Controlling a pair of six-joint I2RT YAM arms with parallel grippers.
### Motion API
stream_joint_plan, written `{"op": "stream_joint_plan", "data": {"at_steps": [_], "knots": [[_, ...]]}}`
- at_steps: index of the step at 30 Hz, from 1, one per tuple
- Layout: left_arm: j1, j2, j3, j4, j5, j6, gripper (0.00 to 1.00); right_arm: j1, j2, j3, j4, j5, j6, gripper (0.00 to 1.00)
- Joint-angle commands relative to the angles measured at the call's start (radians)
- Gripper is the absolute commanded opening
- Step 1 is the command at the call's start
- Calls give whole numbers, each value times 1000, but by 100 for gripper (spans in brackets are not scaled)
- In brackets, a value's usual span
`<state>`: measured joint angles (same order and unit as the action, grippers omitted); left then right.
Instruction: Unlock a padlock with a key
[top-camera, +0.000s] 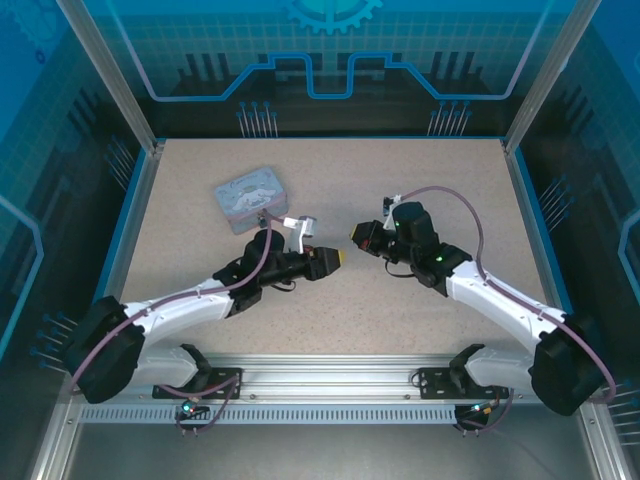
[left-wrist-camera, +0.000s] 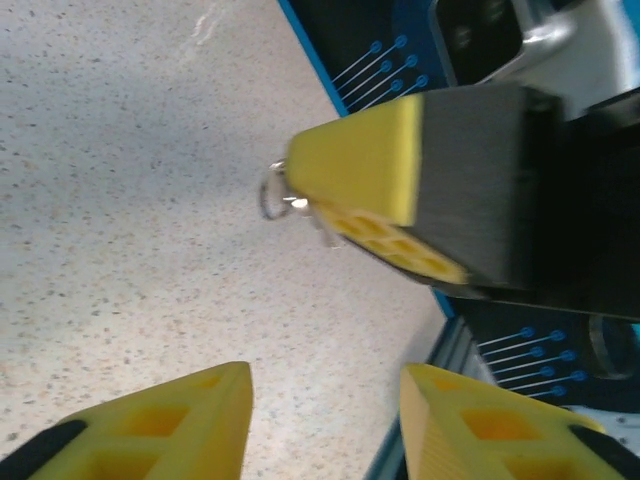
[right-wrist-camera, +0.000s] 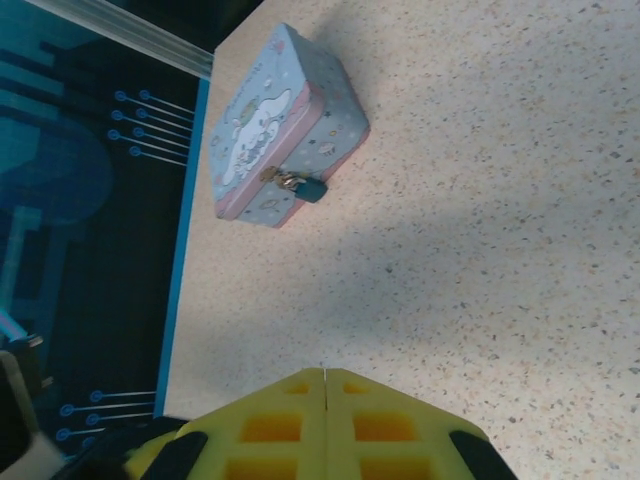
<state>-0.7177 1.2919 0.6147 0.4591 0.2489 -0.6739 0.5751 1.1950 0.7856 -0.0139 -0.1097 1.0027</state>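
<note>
Right gripper (right-wrist-camera: 325, 375) is pressed shut, pinching the key (left-wrist-camera: 292, 203) at its tip above the table's (top-camera: 450, 200) middle, a small ring sticking out. Left gripper (left-wrist-camera: 325, 390) faces it just beside, jaws partly apart, holding nothing. Padlock (right-wrist-camera: 312, 188) hangs on the tin's (right-wrist-camera: 260, 140) clasp, toward the far left corner

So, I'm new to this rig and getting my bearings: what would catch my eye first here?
A pale blue rectangular tin with a cartoon lid sits at the far left of the speckled table, a tiny blue-teal padlock hanging at its clasp. Mid-table the two arms meet tip to tip: the right gripper, yellow jaws shut, holds a small metal key whose ring pokes out, facing the open left gripper.
</note>
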Motion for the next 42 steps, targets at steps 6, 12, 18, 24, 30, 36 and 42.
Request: {"op": "stream_joint_plan", "data": {"at_steps": [6, 12, 18, 24, 30, 36, 42], "knots": [[-6, 78, 59, 45, -17, 242, 36, -5, -41, -15, -32, -90, 28, 0], [-6, 115, 69, 90, 5, 284, 36, 0, -51, -16, -38, -106, 28, 0], [-6, 139, 91, 117, 25, 299, 36, 9, -54, -20, -43, -117, 34, 0], [-6, 148, 99, 124, 29, 315, 25, 11, -62, -30, -51, -115, 35, 0], [-6, 128, 87, 112, 17, 358, 3, 11, -75, -35, -90, -114, 11, 0], [-6, 73, 66, 48, 5, 490, 0, -18, -91, -36, -131, -167, -58, 2], [-6, 20, 77, -72, 23, 717, 0, -116, -102, -50, -150, -347, -189, 19]]}}
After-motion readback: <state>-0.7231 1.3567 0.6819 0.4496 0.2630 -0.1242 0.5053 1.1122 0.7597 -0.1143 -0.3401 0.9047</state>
